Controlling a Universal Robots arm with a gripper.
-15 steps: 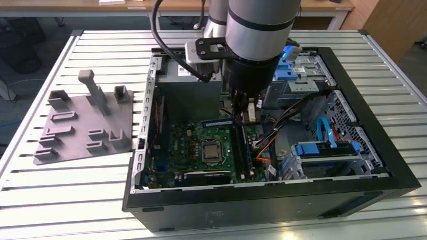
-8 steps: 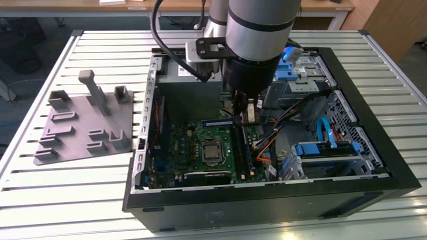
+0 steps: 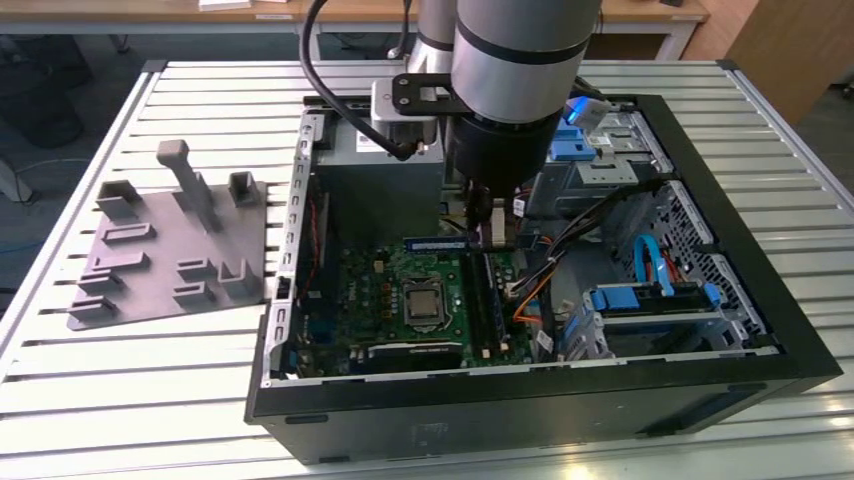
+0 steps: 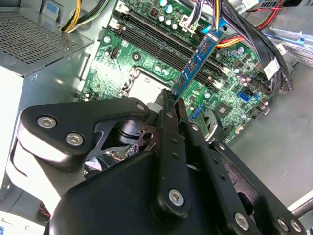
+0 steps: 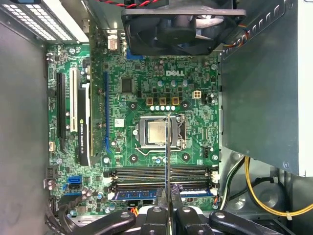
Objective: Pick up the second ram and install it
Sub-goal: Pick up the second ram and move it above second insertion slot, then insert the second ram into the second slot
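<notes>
My gripper (image 4: 172, 100) is shut on the second ram (image 4: 195, 63), a long blue circuit-board stick that juts out from between the fingertips. It hangs above the green motherboard (image 4: 146, 68), over the long black memory slots (image 4: 161, 39). In the first wrist view the second ram (image 5: 167, 156) appears edge-on as a thin line rising from the gripper (image 5: 167, 209) across the slots (image 5: 161, 173). Another blue stick (image 5: 139, 194) sits in the slot nearest the board's edge and also shows in the exterior view (image 3: 438, 243). There the gripper (image 3: 486, 228) reaches down into the open computer case (image 3: 747, 300).
A grey fixture plate (image 3: 174, 250) with upright posts lies on the slatted table at the exterior view's left. Inside the case are the grey power supply (image 3: 380, 170), the processor socket (image 5: 156, 132), a black fan (image 5: 181, 24), cable bundles (image 4: 254, 34) and blue drive brackets (image 3: 641, 300).
</notes>
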